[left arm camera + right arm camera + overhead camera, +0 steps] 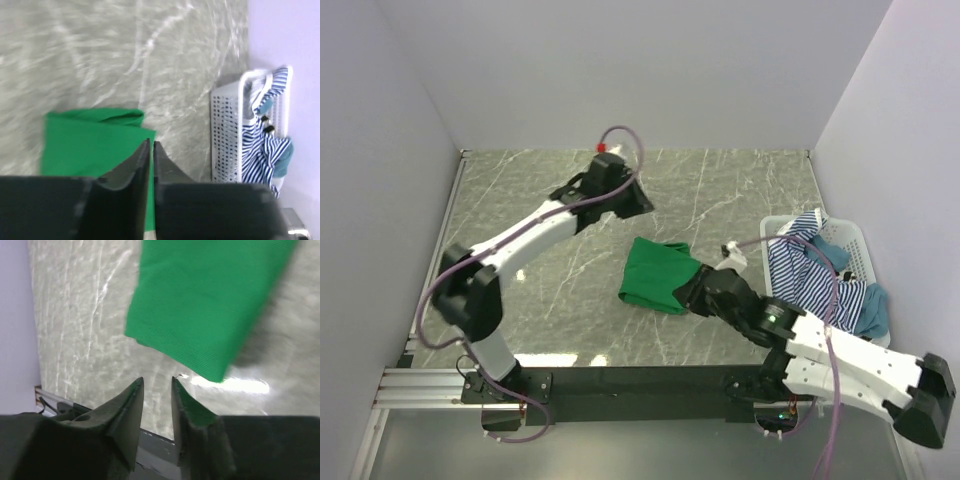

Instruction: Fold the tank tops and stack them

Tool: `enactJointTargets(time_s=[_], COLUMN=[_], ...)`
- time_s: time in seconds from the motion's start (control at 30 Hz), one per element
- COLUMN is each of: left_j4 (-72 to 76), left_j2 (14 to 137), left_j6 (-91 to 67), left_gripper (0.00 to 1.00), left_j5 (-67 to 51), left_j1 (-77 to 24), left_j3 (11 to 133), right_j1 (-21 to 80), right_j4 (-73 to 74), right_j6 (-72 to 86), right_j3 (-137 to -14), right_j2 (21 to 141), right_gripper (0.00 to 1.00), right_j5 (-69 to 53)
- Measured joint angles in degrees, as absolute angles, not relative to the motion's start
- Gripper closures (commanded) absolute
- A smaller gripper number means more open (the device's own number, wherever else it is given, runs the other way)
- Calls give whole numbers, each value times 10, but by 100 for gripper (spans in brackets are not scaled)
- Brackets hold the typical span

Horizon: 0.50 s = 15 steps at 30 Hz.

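Observation:
The bright green tank top (655, 272) lies folded on the marble table; it also shows in the left wrist view (90, 140) and the right wrist view (200, 305). The striped tank top (810, 275) and the teal tank top (875, 315) hang over the white basket (860, 240). My left gripper (642, 207) hovers above the table just beyond the green top, jaws shut and empty (151, 143). My right gripper (688, 295) sits at the green top's near right edge, jaws slightly apart with bare table between them (157, 381).
The basket (225, 135) stands against the right wall with the striped top (260, 150) and the teal top (285, 160) spilling out. White walls close in the table on the left, back and right. A black rail runs along the near edge (640, 380).

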<state>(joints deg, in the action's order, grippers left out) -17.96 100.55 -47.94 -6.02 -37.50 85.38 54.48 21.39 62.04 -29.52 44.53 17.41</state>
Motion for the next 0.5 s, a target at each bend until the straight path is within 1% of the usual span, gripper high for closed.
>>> enactJointTargets(time_s=[0.03, 0.13, 0.23, 0.37, 0.5], left_j4=[-177, -168, -153, -130, -90], left_j2=[979, 940, 946, 972, 986], left_j6=[-482, -493, -503, -517, -535], left_gripper=[95, 99, 99, 99, 99], left_j5=[-59, -57, -68, -89, -108], left_j1=[-365, -354, -361, -372, -379], left_j3=[823, 745, 667, 579, 525], right_j1=[545, 544, 542, 537, 536], right_j4=[206, 164, 119, 82, 50], right_j6=[615, 598, 591, 596, 613], right_j3=[-312, -343, -331, -280, -226], right_j2=[470, 552, 635, 666, 671], right_gripper=[68, 69, 71, 71, 71], right_j5=[171, 156, 132, 110, 88])
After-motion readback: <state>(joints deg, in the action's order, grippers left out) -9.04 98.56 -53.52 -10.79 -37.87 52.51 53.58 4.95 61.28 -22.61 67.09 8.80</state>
